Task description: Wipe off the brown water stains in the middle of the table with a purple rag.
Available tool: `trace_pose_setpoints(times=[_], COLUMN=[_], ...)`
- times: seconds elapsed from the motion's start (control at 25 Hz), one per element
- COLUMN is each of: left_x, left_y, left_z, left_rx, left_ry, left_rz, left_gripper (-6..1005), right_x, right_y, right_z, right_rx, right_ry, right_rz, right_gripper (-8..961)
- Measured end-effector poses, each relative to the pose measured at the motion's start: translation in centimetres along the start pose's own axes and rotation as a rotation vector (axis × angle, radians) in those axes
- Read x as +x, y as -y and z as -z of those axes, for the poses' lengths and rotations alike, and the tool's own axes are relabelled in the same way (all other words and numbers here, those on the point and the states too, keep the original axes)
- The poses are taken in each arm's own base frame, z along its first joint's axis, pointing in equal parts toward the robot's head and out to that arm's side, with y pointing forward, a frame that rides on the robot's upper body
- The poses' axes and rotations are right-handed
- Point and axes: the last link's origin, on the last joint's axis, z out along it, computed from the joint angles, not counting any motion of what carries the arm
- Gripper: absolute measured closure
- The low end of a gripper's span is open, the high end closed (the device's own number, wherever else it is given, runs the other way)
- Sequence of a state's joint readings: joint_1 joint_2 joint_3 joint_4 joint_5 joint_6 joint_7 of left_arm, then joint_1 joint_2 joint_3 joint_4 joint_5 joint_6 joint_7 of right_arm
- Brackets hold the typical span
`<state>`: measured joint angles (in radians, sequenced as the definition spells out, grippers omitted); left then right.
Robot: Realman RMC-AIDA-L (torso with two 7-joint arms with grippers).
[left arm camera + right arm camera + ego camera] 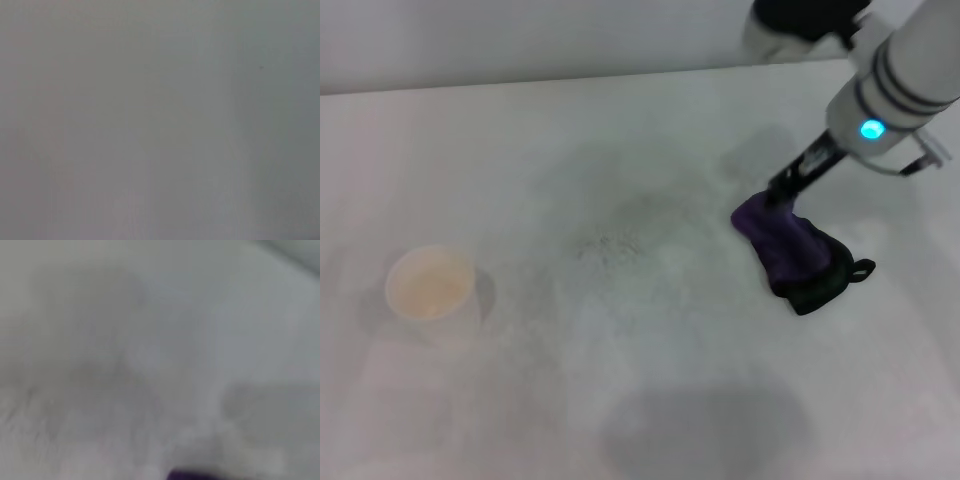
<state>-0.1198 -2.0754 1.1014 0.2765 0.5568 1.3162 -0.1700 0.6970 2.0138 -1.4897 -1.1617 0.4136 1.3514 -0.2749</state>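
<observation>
The purple rag (788, 247), bunched, with black edging and a black loop, lies on the white table (650, 400) right of the middle. My right gripper (782, 192) reaches down from the upper right, and its dark fingers are opening at the rag's far-left end. A sliver of the rag shows in the right wrist view (190, 475). No tan blotch shows in the table's middle, only a faint grey speckled smear (615, 235). My left gripper is out of view, and its wrist view shows only a plain grey surface.
A white paper cup (430, 285) with a beige inside stands at the left of the table. The table's far edge (570, 80) runs along the top. A dim shadow (705, 430) lies near the front.
</observation>
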Motion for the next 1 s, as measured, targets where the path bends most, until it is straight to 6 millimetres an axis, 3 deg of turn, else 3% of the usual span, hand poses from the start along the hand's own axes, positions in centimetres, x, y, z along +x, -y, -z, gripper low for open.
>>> trace_pose_setpoints(times=[0.28,0.44,0.52,0.64,0.76,0.8,1.0], left_x=[0.1,0.1,0.1,0.1,0.1,0.1,0.0], left_y=[0.1,0.1,0.1,0.1,0.3,0.4,0.7], left_z=[-0.4,-0.4,-0.4,-0.4,-0.4,-0.4,-0.3], left_rx=[-0.005,-0.004,-0.004,-0.003,0.006,0.015,0.042], left_ry=[-0.002,0.0,0.0,-0.001,-0.001,-0.001,0.0], left_rz=[0.023,0.031,0.033,0.033,0.035,0.037,0.041], left_gripper=[114,113,113,113,113,113,113], right_x=[1.2,4.3,4.9,7.8,11.8,11.8,15.9], right_y=[5.2,9.7,10.4,12.5,13.9,13.9,13.9], right_z=[2.1,3.6,3.7,3.6,2.8,2.8,0.7], right_rx=[-0.099,-0.169,-0.172,-0.166,-0.099,-0.099,0.015], right_ry=[0.308,0.623,0.676,0.819,0.978,0.978,1.095], right_rz=[-0.142,-0.238,-0.251,-0.315,-0.364,-0.364,-0.425], right_gripper=[521,520,519,519,518,518,517])
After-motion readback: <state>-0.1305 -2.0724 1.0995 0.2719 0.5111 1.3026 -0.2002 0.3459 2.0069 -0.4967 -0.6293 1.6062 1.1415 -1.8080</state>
